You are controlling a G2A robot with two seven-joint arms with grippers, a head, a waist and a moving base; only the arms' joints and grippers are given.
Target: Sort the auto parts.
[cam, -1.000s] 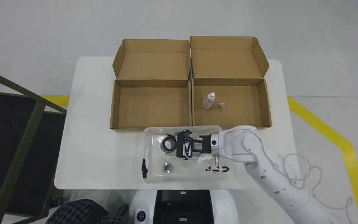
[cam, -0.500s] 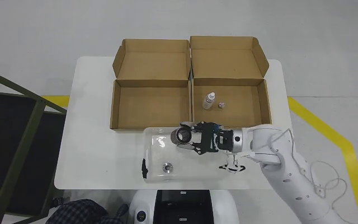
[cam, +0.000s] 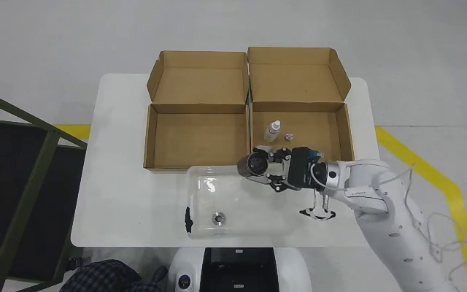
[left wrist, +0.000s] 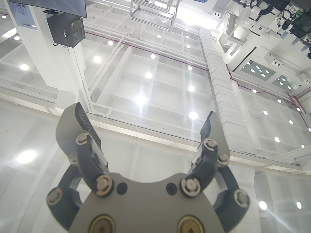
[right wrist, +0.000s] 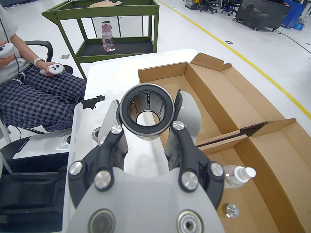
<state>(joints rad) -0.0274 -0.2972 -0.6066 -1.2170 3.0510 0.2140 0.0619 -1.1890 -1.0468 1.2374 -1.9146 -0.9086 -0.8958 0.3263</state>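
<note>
My right gripper is shut on a metal cylindrical bearing with a black rim, held in the air over the middle of the back edge of the clear plastic bin. A small silver part lies in the bin. Two open cardboard boxes stand behind: the left box looks bare, the right box holds a small white bottle and a little silver piece. My left gripper is open, pointing up at the ceiling.
A small black item lies at the left edge of the bin. A person sits at the table's near side with controllers in hand. A green cart stands beyond the table's left.
My right gripper has lifted the bearing out of the bin and carried it right and back toward the boxes.
</note>
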